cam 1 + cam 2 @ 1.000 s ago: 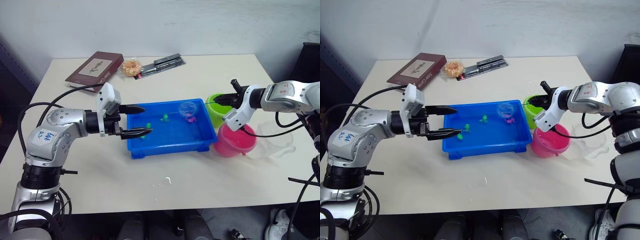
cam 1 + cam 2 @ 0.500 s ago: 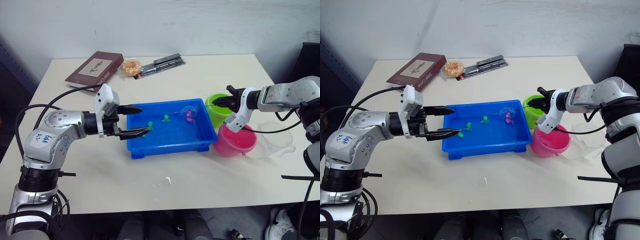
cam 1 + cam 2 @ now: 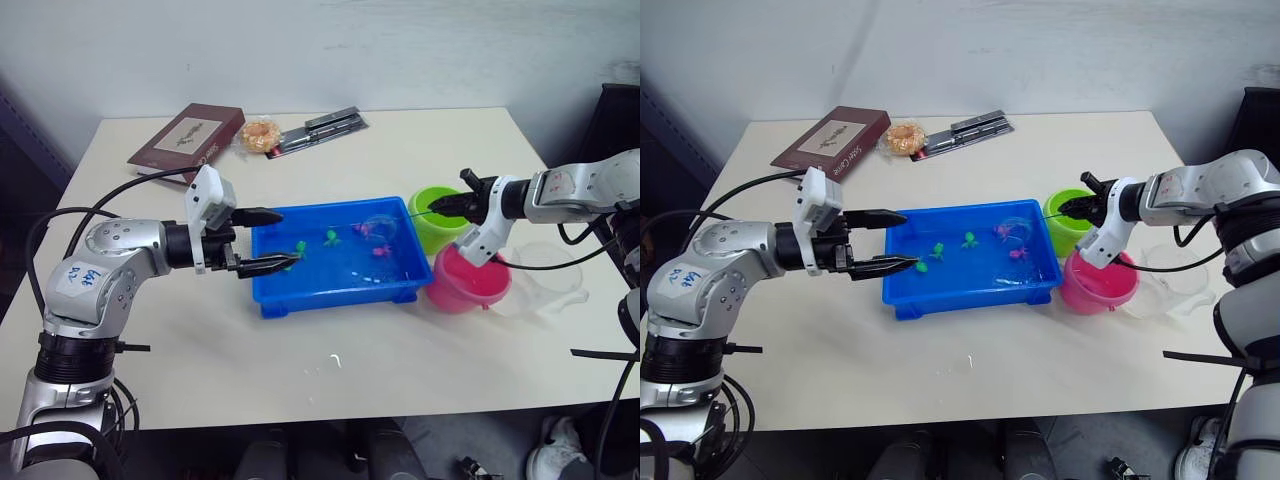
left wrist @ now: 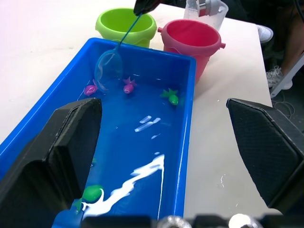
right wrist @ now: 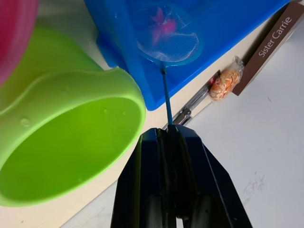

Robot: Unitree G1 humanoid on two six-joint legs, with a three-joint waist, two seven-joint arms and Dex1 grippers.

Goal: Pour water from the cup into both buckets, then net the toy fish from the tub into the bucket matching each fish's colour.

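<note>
On the desk (image 3: 300,370), the blue tub (image 3: 300,295) serves as landmark. At its near left end the left gripper (image 3: 268,241) hovers with jaws spread wide, one black finger over the tub's rim and the other just outside its corner, holding nothing. Inside the tub, water glints; a green fish (image 3: 299,248) lies near the left jaws, another green fish (image 3: 329,236) sits toward the middle, and a pink fish (image 3: 381,250) lies toward the right end. One more pink fish (image 4: 90,89) rests under or beside the net hoop; whether it is inside the mesh cannot be told.

Right of the tub, touching or nearly touching its near right corner, stands the pink bucket (image 3: 470,282), partly covered by the right arm. Beyond it, at the tub's far right corner, is the green bucket (image 3: 437,218), its inside wet-looking but its water level hard to judge. The cup (image 3: 550,275) lies further right of the pink bucket, clear and hard to make out.

Above the green bucket, the right gripper (image 3: 445,204) has its jaws closed on the thin handle of the net (image 3: 380,216), whose hoop dips over the tub's far right end.

Past the tub, at the desk's far edge, lie a book (image 3: 188,141), a wrapped snack (image 3: 262,133) and dark pens (image 3: 320,127).
</note>
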